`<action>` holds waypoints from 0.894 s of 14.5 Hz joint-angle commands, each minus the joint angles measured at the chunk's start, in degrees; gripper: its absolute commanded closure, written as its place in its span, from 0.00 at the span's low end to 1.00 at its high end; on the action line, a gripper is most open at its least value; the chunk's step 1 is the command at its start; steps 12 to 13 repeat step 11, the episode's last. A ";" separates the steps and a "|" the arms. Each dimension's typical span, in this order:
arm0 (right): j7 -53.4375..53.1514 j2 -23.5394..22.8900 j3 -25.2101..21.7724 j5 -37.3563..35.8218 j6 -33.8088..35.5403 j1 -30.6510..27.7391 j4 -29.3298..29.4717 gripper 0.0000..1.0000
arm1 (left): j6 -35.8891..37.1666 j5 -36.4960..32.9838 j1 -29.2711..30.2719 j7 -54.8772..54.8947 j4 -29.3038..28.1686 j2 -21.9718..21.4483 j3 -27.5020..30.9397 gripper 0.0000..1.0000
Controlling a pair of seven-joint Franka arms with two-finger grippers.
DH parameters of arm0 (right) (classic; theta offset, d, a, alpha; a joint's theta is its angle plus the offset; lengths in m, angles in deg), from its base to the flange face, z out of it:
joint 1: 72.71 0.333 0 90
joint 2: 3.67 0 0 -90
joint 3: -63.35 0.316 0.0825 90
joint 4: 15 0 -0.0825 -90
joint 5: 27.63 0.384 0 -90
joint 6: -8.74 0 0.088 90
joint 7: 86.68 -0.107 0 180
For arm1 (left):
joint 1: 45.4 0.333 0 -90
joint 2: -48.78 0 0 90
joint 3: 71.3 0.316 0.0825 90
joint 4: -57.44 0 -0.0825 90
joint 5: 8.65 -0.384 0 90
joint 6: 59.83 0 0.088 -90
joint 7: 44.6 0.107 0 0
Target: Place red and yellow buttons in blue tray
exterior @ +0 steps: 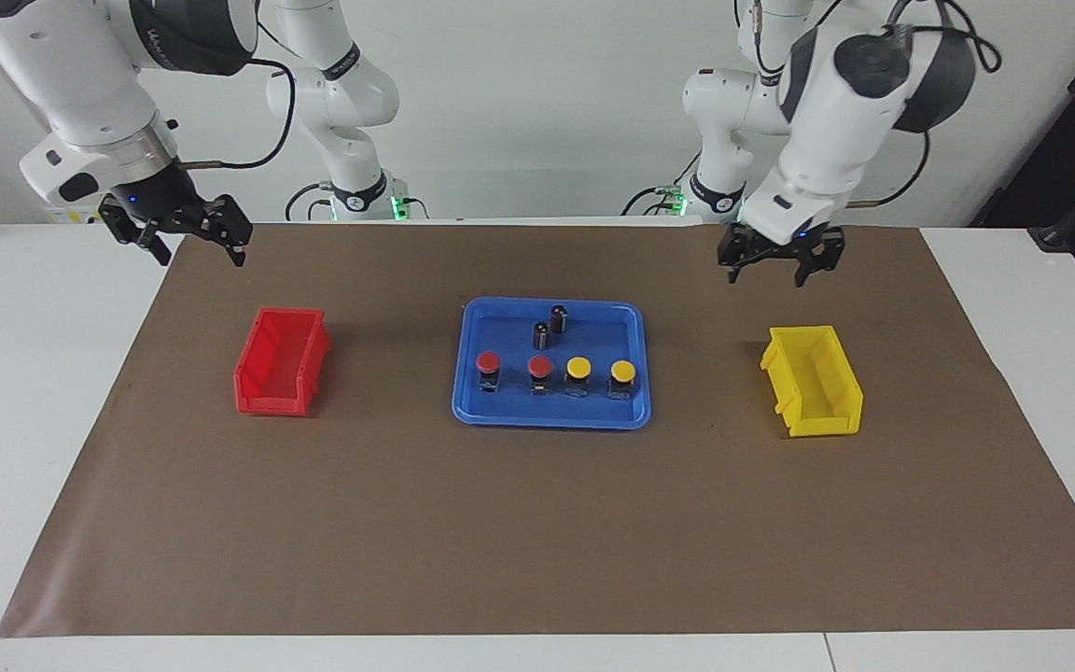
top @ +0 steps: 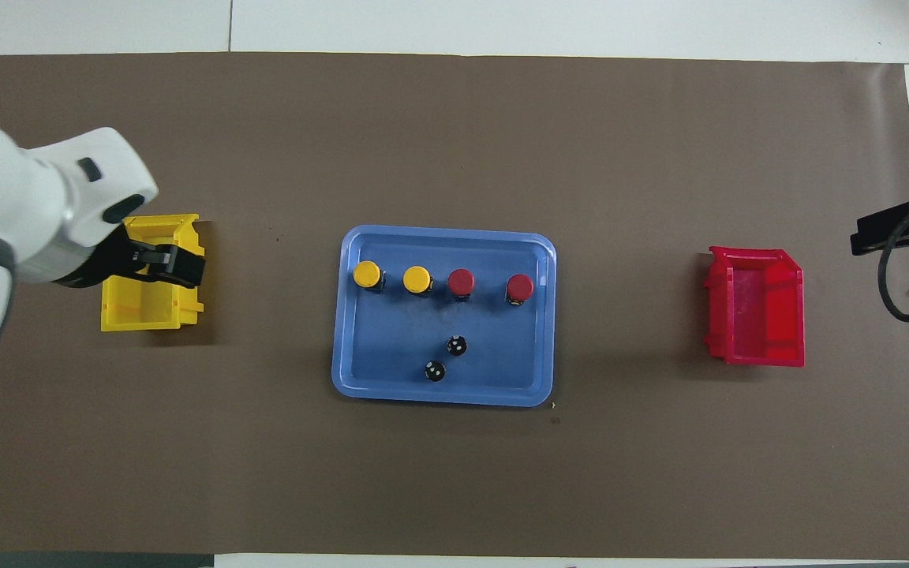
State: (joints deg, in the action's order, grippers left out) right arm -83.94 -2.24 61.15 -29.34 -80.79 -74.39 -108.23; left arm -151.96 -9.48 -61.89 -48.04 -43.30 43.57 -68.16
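Blue and shiny, the flat plastic tray (exterior: pixel 551 418) with round corners and a raised rim sits in the middle of the brown paper mat (exterior: pixel 537 532) on the desk. All four little push buttons stand in it in a row along the tray's edge farthest from the robots: two with round red caps (exterior: pixel 488 360) (exterior: pixel 539 365) and two with round yellow caps (exterior: pixel 579 367) (exterior: pixel 623 371), each on a small black body. So the job looks done; nothing seems left to move.

Two dark cylinders with no caps (exterior: pixel 551 327) stand in the same tray, nearer the robots. A red plastic bin (exterior: pixel 280 362) sits toward the right arm's end of the mat and a yellow plastic bin (exterior: pixel 813 381) toward the left arm's end. Both look empty and have smooth hard walls.

Up in the air over the mat, near the yellow bin, the left gripper (exterior: pixel 780 265) has its fingers spread apart and holds nothing. By the mat's corner near the red bin, the right gripper (exterior: pixel 185 237) waits with fingers spread and holds nothing too.
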 commanded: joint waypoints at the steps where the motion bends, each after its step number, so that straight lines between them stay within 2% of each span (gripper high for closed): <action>1: 0.61 0.42 0.18 -0.14 0.24 -0.08 -0.64 0.00 | 5.97 1.80 5.14 5.00 5.62 0.36 -0.32 0.00; 5: 0.61 0.42 0.09 -0.22 0.24 -0.17 -0.64 0.00 | 6.34 4.08 9.81 8.36 7.22 1.07 -0.06 0.00; 13: 0.61 0.42 0.09 -0.22 0.24 -0.17 -0.64 0.00 | 6.08 3.83 11.13 8.36 8.19 1.60 0.21 0.00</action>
